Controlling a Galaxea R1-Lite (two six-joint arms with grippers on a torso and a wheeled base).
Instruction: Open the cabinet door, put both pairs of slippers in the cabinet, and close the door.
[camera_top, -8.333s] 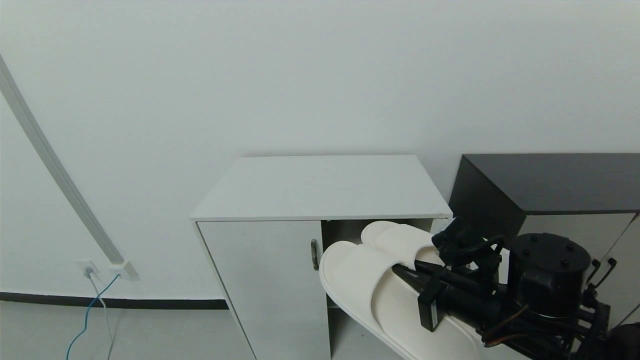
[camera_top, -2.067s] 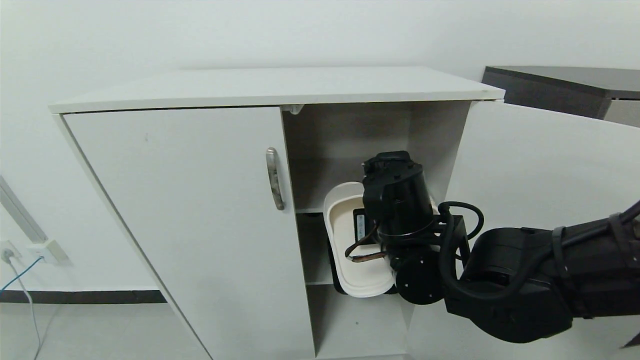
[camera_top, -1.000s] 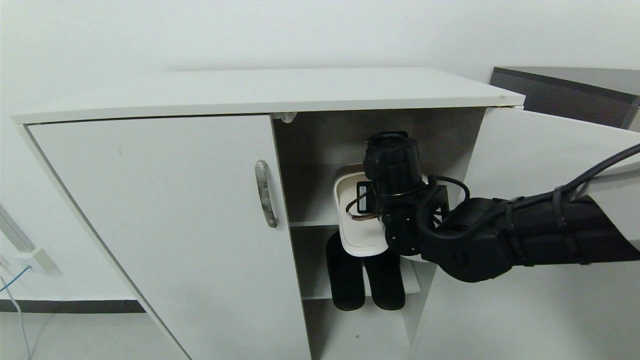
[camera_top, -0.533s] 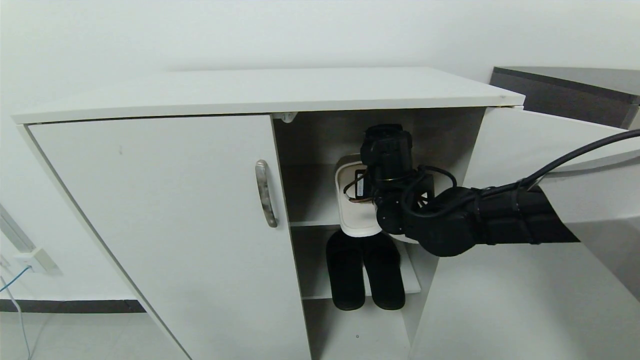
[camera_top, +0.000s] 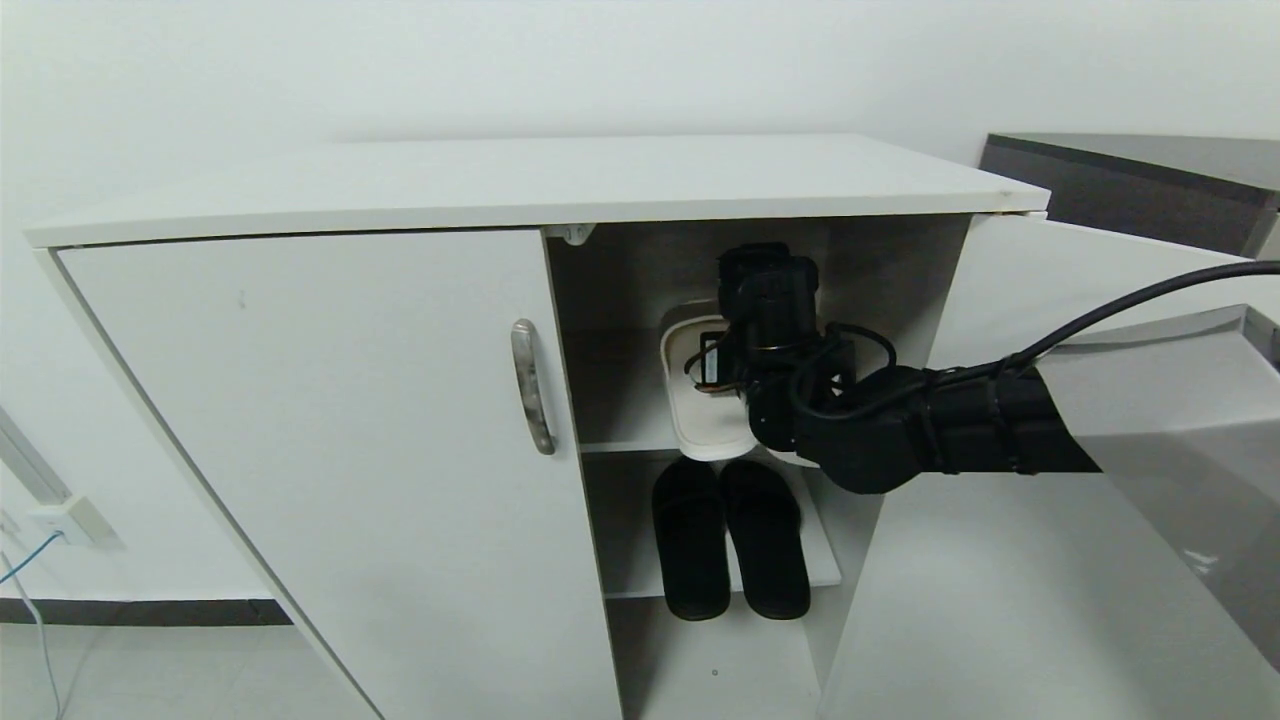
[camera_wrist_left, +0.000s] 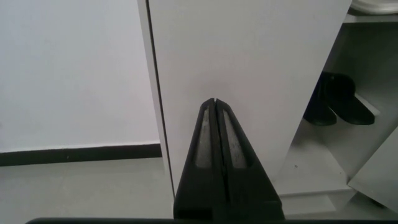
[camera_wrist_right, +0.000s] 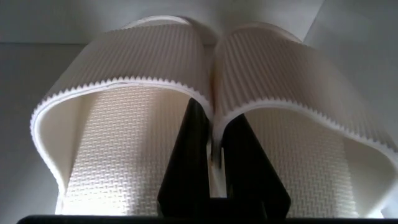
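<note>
The white cabinet (camera_top: 520, 185) has its left door (camera_top: 300, 450) closed and its right door (camera_top: 1000, 580) swung open. The black slippers (camera_top: 730, 545) lie side by side on the middle shelf, also visible in the left wrist view (camera_wrist_left: 342, 106). My right arm (camera_top: 900, 430) reaches into the upper shelf with the white slippers (camera_top: 695, 415). In the right wrist view my right gripper (camera_wrist_right: 213, 117) is slightly open around the touching inner edges of both white slippers (camera_wrist_right: 124, 137). My left gripper (camera_wrist_left: 214, 106) is shut and holds nothing, low down in front of the closed left door (camera_wrist_left: 249, 56).
A metal handle (camera_top: 530, 385) sits on the closed left door. A dark cabinet (camera_top: 1130, 175) stands to the right behind the open door. A wall socket with a blue cable (camera_top: 60, 520) is at the lower left. The bottom shelf (camera_top: 720, 670) is bare.
The camera has come closer to the cabinet. Over the last second my right arm has pushed the white slippers deeper onto the upper shelf, uncovering the black slippers below.
</note>
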